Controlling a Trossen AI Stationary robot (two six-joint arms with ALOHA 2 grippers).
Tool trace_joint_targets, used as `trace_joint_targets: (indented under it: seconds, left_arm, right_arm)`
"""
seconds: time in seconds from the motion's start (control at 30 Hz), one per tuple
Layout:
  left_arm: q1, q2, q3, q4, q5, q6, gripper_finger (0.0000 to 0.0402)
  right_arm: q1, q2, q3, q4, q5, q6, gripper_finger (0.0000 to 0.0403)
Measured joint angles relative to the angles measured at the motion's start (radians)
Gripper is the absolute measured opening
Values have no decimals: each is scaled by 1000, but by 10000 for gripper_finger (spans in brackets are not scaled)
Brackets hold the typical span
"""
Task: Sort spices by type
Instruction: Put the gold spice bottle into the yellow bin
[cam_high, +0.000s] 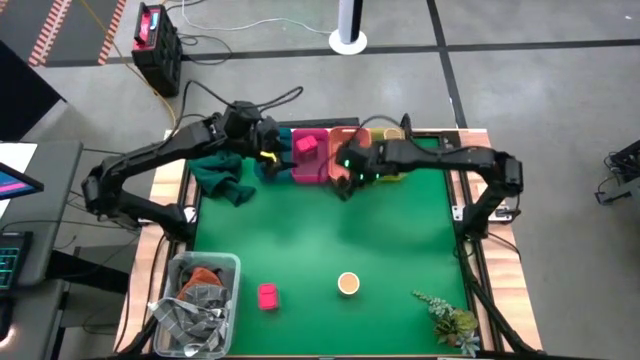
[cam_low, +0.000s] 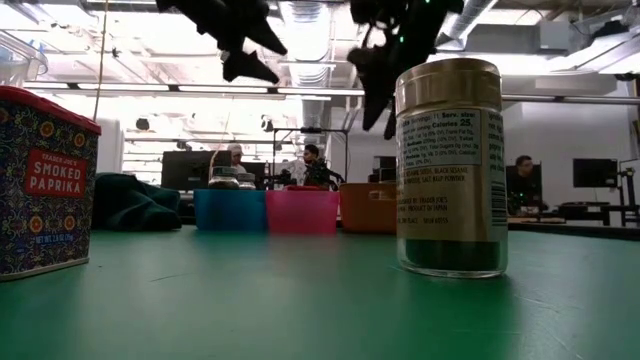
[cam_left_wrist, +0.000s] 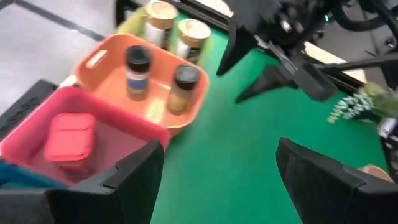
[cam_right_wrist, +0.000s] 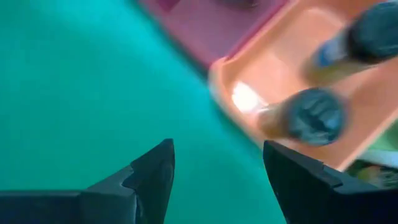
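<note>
Across the green table, the biggest things are the two dark arms reaching in toward the far edge, where a row of bins sits side by side. The left gripper hangs above the blue bin and the near edge of the pink bin, its fingers spread wide with nothing between them. The right gripper hovers just in front of the orange bin, fingers likewise parted and empty.

A dark green cloth lies bunched at the far left of the table beside the bins, and a clear tub of grey and orange oddments stands on the near left corner.

In the pink bin stands one pink box (upright, from what the left wrist view shows). The orange bin holds two dark-lidded glass jars, upright and apart from one another. Beyond it, the yellow-green bin holds two tan-lidded jars, side by side.

Two spices are out on the open table, well away from the bins: a pink paprika box at the near left, and a round tan-lidded jar standing upright near the middle. A leafy sprig lies at the near right corner.

People sit at desks in the room behind.
</note>
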Motion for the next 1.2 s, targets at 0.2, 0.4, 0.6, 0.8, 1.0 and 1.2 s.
trace_joint_targets:
  seconds: [0.2, 0.4, 0.6, 0.8, 1.0, 1.2]
  left_arm:
    - [-118, 0, 0, -23, -18, -6, 295]
    - [-245, -10, 0, -44, -120, -74, 295]
    - [-387, -63, 0, -5, -240, -96, 295]
    - [-437, -37, 0, 54, -285, -40, 295]
    - [-452, 30, 0, 211, -62, -86, 295]
    - [-557, 114, 0, 386, 80, -86, 295]
  right_arm:
    - [182, -25, 0, -2, 2, 94, 270]
    - [339, -67, 0, -13, 86, 222, 270]
    - [483, -97, 0, -3, 101, 293, 270]
    - [586, -95, 0, -3, 102, 380, 271]
    - [657, -95, 0, -21, 105, 522, 271]
    - [741, -95, 0, -83, 106, 661, 271]
